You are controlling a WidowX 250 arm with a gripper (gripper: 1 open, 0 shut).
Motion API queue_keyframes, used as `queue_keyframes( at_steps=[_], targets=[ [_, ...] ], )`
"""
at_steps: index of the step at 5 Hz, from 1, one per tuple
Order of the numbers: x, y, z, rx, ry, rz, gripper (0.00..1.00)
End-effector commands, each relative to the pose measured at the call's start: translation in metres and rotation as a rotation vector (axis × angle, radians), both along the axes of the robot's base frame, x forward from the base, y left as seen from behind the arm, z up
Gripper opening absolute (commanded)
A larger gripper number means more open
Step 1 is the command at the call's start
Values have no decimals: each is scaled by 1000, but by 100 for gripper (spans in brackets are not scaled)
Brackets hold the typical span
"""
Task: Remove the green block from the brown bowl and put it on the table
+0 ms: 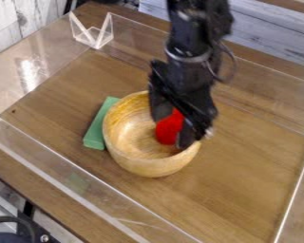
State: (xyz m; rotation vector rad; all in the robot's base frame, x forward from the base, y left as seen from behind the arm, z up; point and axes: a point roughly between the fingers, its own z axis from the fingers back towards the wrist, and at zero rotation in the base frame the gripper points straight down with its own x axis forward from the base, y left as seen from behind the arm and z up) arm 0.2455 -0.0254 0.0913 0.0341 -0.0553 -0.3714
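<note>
The brown bowl (pixel 132 157) stands on the table (pixel 250 185), left of centre. A flat green block (pixel 100 124) lies on the tabletop against the bowl's left wall, and the bowl hides its right end. My gripper (pixel 179 124) points straight down over the bowl's right half. It is open, with its dark fingers (pixel 159 106) spread wide. A red object (pixel 171 127) shows between the fingers, inside the bowl. I cannot tell whether the fingers touch it.
Low clear acrylic walls (pixel 66 195) edge the table at the front and left. A small clear acrylic stand (pixel 91 30) sits at the back left corner. Bare tabletop lies to the right of the bowl and behind it.
</note>
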Motion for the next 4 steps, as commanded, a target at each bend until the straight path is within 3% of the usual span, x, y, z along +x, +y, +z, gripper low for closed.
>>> queue_keyframes(
  at_steps=[1, 3, 4],
  targets=[
    [6, 15, 21, -13, -49, -62, 100],
    [2, 18, 15, -24, -43, -67, 100],
    [-3, 22, 11, -22, -39, 25, 100]
  ],
)
